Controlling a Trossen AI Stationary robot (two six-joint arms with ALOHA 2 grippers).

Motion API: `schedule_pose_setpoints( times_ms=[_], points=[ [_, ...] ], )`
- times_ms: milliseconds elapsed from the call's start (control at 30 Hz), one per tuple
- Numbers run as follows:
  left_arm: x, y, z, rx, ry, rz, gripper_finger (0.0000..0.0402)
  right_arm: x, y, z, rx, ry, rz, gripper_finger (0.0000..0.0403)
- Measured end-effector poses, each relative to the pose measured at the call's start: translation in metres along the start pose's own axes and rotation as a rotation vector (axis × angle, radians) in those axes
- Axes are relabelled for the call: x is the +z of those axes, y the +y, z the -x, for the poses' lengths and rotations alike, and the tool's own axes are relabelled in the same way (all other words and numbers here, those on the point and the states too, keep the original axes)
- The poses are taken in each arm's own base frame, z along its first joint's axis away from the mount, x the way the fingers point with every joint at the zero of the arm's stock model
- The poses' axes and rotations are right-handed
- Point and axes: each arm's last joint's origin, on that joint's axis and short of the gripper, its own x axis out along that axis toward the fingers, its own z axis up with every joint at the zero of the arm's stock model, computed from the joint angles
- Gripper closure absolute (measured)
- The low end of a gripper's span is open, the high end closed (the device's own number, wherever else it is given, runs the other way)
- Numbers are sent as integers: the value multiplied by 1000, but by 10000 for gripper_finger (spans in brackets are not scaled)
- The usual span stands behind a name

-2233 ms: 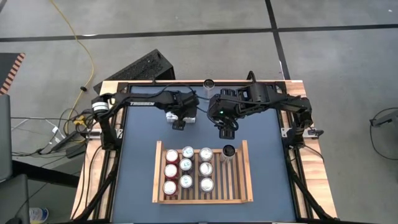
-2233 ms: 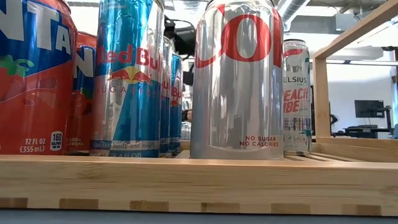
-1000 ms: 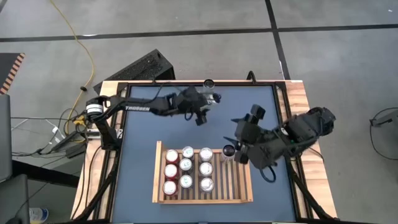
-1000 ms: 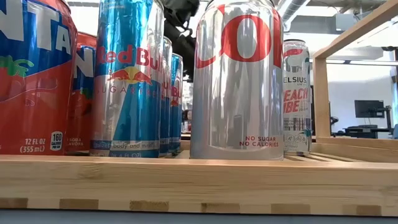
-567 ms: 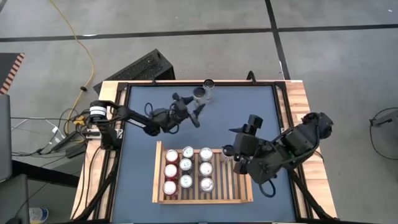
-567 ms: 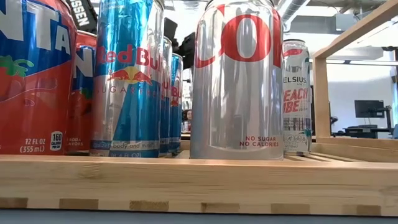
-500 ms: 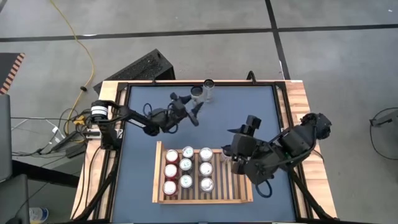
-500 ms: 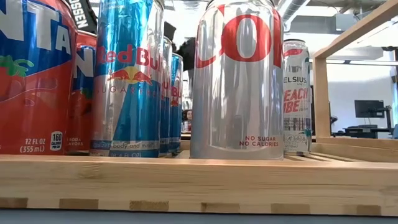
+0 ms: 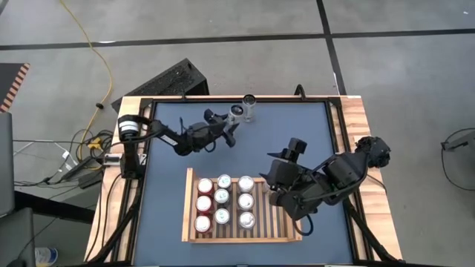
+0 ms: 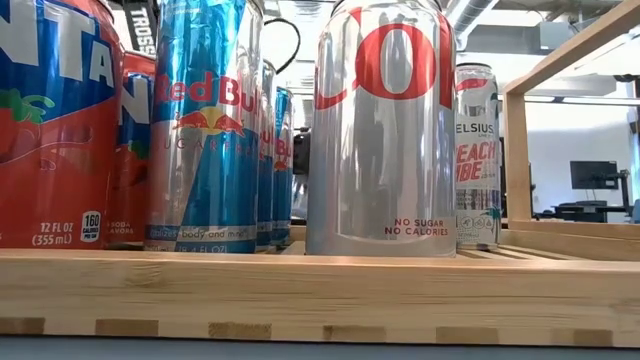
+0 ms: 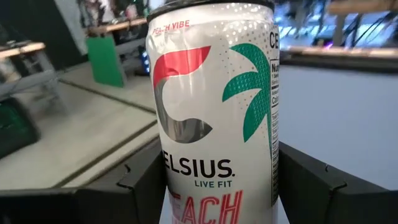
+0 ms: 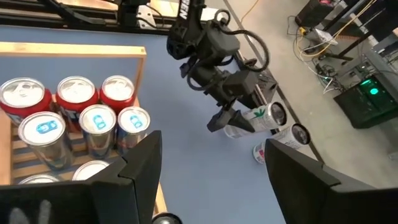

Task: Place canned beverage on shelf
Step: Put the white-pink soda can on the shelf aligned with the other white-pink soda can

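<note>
The light-wood shelf (image 9: pixel 245 239) lies at the table's near middle and holds several upright cans (image 9: pixel 223 200) in three rows; the low view shows red, blue and silver ones (image 10: pixel 380 130). A white Celsius can (image 10: pixel 477 155) stands on the slats at the shelf's far right, hidden under my right arm in the high view. My right gripper (image 9: pixel 272 189) hangs open above that corner, nothing between its fingers (image 12: pixel 140 168). Near the far edge my left gripper (image 9: pixel 230 123) is shut on another white Celsius can (image 9: pixel 236 111). A further can (image 9: pixel 249 100) stands just beyond it. My left gripper pinches the Celsius can's lower body (image 11: pixel 171 180) between its two fingers, one on either side of the round wall. The fingers come about level from the table's left. The can stays upright in the hold; whether its base touches the table does not show.
The shelf's right-hand slats (image 9: pixel 280 226) are bare but for the Celsius can. Open blue tabletop (image 9: pixel 167 193) lies left of the shelf and between shelf and far edge. The loose can (image 12: pixel 291 135) stands close beside the held one. A black box (image 9: pixel 171 80) sits off the table's far left corner.
My left gripper has moved toward the table's far edge, carrying the Celsius can close to the loose can there. My right gripper has moved toward the near side, over the shelf's far right corner, covering the can there in the high view.
</note>
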Motion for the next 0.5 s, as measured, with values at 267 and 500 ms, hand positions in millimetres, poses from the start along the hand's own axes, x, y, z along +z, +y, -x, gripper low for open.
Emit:
schedule_pose_setpoints(
  times_ms=[267,500],
  points=[
    [-23,-11,0,-47,-15,2,172,0,0,0,1,0,0,143],
    [-33,-23,5,-19,-50,-1,161,0,-1,-2,-5,5,0,143]
  ],
)
